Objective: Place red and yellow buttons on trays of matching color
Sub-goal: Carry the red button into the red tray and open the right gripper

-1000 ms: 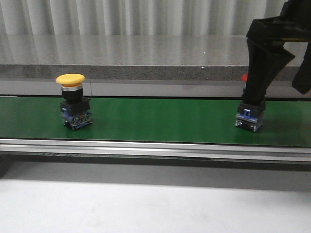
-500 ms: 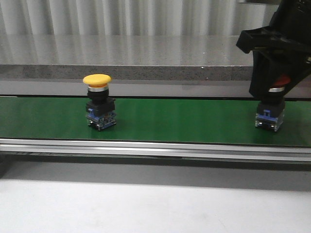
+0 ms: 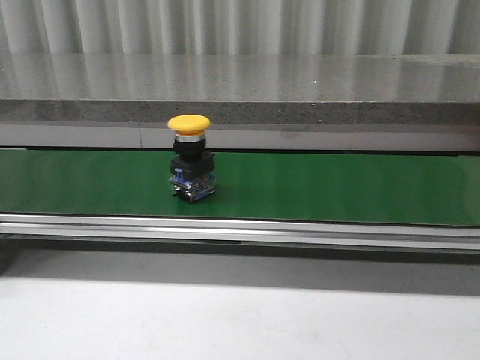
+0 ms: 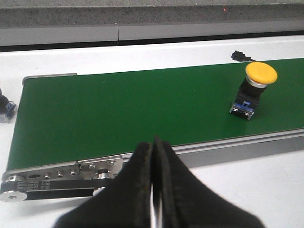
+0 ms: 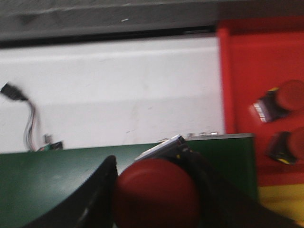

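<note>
Front view: we are watching the yellow button (image 3: 189,156), a glossy mushroom cap on a boxy black body, standing upright mid-belt on the matte green conveyor (image 3: 337,187).

Left wrist view: our left end effector (image 4: 154,190) is hanging clenched and empty near the belt's end.

Right wrist view: our right end effector (image 5: 156,190) is grasping the red button (image 5: 156,192); we judge it needs carrying over the red tray (image 5: 242,61), already holding two others.

The front view looks low and level across the green belt (image 3: 337,187). The left wrist view looks down on it from nearby. Both share the yellow button (image 3: 190,157) (image 4: 252,91)
</note>
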Robot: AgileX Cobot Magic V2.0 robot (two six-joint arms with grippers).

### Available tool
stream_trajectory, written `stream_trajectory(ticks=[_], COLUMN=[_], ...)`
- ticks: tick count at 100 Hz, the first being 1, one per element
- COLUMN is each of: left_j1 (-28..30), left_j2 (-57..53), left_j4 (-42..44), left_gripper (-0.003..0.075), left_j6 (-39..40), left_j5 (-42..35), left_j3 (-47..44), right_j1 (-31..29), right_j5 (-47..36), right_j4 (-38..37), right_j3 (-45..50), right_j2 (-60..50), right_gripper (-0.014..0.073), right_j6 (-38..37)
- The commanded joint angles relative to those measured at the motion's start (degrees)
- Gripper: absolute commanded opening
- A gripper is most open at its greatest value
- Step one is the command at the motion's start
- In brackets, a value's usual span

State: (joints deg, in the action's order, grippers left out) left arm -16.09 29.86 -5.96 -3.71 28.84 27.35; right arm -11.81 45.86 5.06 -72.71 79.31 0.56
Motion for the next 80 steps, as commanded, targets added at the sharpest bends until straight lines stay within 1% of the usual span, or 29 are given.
stream_trajectory(ticks=[1, 5, 6, 18, 30, 39, 67, 80], left_j1=[-0.35, -0.35, -0.35, -0.35, -0.35, -0.35, -0.35, -0.35], left_j2=[0.09, 0.09, 0.09, 0.09, 0.09, 0.09, 0.09, 0.09], left_j4=[-0.82, -0.82, -0.82, -0.82, -0.82, -0.82, -0.82, -0.82], left_gripper=[-0.002, -0.002, -0.002, -0.002, -0.002, -0.002, -0.002, -0.002], left_j6=[-0.04, -0.04, -0.04, -0.04, -0.04, -0.04, -0.04, -0.04], left_j5=[-3.84, -3.84, -3.84, -3.84, -3.84, -3.84, -3.84, -3.84], left_j3=[1.72, 1.72, 1.72, 1.72, 1.72, 1.72, 1.72, 1.72], right_j1=[-6.14, -9.61, -9.61, -17.47, -21.81, -22.97, -23.17, -23.94], right_j5=[-3.21, -3.8, -3.8, -5.5, -6.91, -8.55, -17.48, -19.93], right_j4=[-0.22, -0.22, -0.22, -0.22, -0.22, -0.22, -0.22, -0.22], right_j3=[-3.09, -3.59, -3.59, -4.55, -4.61, -4.61, -4.69, -5.48], right_j2=[-1.68, -1.24, -1.13, 0.93, 3.8, 6.57, 13.78, 16.53], right_gripper=[0.0119, 0.0119, 0.0119, 0.0119, 0.0119, 0.0119, 0.0119, 0.0119], right_j6=[-2.82, -4.47, -4.47, -7.97, -8.92, -8.97, -9.03, -9.03])
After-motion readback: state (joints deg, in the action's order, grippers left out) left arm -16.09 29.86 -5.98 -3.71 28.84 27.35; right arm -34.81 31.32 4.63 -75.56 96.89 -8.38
